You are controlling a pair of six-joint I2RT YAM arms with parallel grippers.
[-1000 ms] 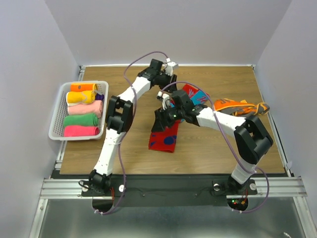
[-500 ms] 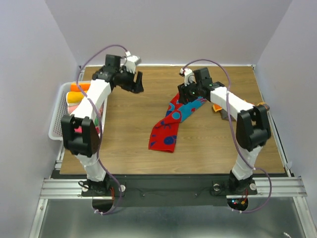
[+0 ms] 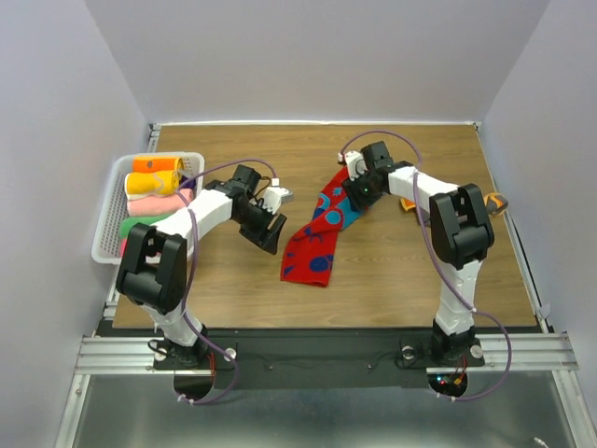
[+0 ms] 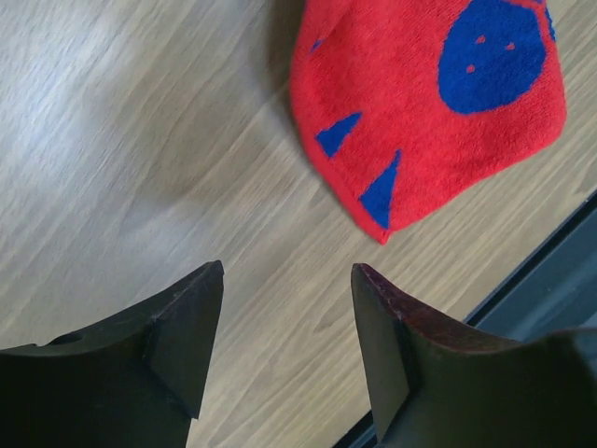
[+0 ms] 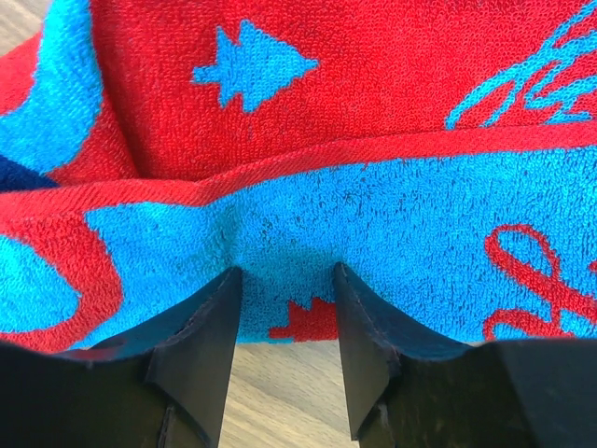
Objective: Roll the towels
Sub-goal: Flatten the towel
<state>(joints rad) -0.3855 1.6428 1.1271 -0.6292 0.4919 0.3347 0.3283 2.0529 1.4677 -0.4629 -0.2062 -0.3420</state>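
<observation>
top: high behind arm bases, facing down over whole bench (image 3: 392,275) | left wrist: close, by near corner of red towel (image 4: 429,112) | right wrist: tight on its far end | shared: red towel

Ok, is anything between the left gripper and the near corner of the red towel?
Nothing visible. Only bare wooden table lies between the open left gripper and the near corner of the red towel.

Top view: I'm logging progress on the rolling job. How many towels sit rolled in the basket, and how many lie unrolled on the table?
Rolled, showing in the basket: 6 (orange roll, yellow roll, pink roll, green roll, hot-pink roll, dark purple roll); part of the basket is hidden.
Unrolled on the table: 2 (red-and-blue towel, orange patterned towel).
Total: 8
</observation>
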